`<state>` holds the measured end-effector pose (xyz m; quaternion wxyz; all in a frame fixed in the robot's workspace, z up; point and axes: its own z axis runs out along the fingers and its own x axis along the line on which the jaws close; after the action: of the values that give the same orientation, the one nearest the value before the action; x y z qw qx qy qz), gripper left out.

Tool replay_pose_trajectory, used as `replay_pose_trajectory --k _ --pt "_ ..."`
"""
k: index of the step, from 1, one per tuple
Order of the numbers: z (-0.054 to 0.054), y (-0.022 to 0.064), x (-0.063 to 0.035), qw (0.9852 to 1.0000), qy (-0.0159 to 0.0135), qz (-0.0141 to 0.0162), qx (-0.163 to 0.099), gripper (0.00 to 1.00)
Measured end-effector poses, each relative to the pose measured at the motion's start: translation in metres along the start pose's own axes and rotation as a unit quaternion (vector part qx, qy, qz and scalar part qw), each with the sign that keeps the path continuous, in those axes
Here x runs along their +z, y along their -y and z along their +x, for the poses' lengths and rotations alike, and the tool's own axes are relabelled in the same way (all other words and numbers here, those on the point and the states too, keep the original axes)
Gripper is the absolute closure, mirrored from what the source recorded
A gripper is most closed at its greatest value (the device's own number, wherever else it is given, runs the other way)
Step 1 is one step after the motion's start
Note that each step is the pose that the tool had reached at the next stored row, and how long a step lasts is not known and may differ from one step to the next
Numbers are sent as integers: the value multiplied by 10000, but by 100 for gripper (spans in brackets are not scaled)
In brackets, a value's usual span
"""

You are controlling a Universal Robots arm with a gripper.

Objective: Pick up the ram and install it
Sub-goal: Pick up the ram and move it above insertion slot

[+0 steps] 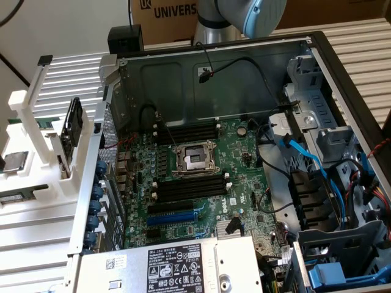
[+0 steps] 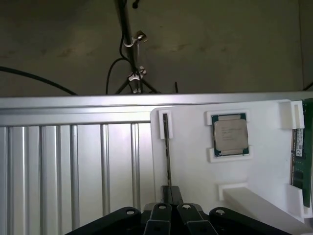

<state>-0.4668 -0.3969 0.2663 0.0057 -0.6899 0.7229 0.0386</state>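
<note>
Claw (image 2: 170, 193) looks pressed together in the wrist view, its black tips meeting with nothing pinched between them, hovering over a white plastic parts holder (image 2: 195, 166). The ram, a long thin green circuit-board stick (image 2: 305, 152), sits in a bracket at that holder's edge, well apart from the claw. Between the 2 there's a square silver processor chip (image 2: 230, 134) in its own pocket, and a second ram stick (image 2: 167, 147), seen edge-on, reaching right up to the tips. Over in the exterior view, the open grey metal computer case (image 1: 171, 79) lies flat with its green motherboard (image 1: 244, 159) exposed, and 2 banks of long black memory slots (image 1: 189, 188) flank the square processor socket (image 1: 194, 160).
</note>
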Motion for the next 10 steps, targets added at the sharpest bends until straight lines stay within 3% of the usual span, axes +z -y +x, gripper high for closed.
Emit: replay_pose_trajectory --k 7,10 --pt "1 32 124 10000 -3 -9 -28 90" --pt "-29 33 152 10000 -41 -15 -34 90"
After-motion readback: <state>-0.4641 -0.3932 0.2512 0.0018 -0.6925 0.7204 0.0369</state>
